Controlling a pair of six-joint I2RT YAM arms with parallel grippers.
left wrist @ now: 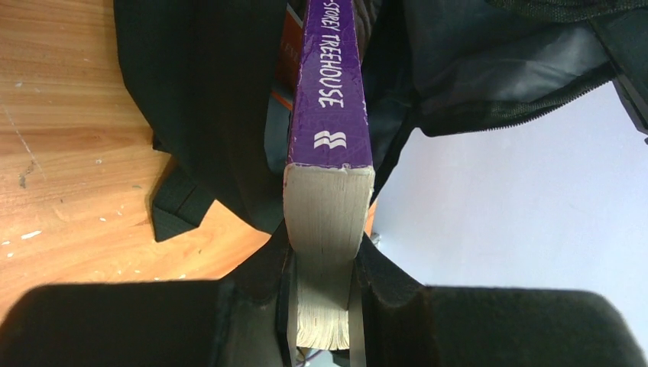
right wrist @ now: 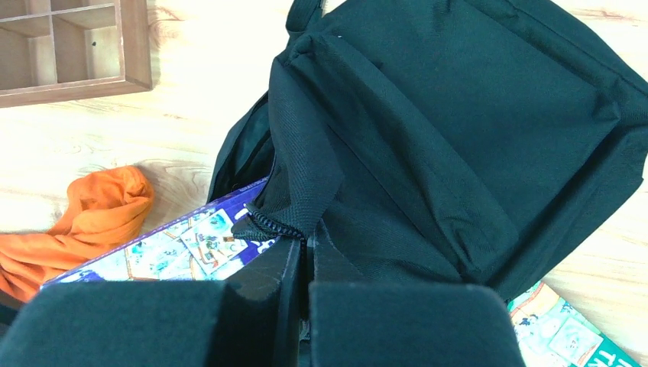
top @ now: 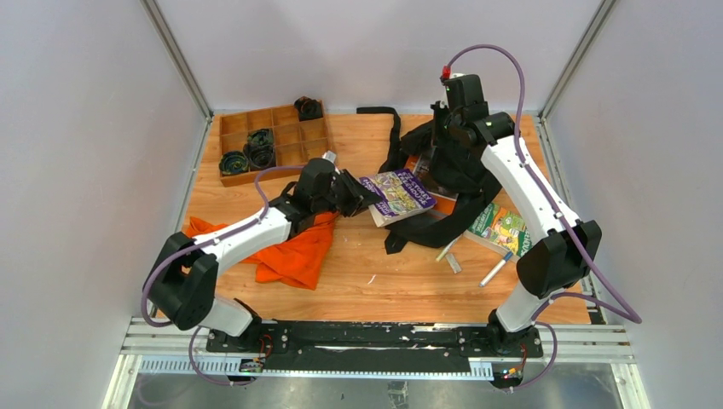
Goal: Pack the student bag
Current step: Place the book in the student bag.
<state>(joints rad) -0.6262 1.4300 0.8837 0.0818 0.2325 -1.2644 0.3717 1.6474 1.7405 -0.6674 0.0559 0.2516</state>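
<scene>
Left gripper (left wrist: pixel 325 267): jaws narrow, clamping book (left wrist: pixel 330 92) by page edge, spine pointing ahead toward bag mouth. Right gripper (right wrist: pixel 306 260): jaws pinched on zipper rim of bag (right wrist: pixel 458 115), body just beyond. Bag probably light, limp, collapsing; grip rim or handle.

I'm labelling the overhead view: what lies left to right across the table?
orange cloth → purple book → green book. The student bag overlaps both books, so it's left out.
</scene>
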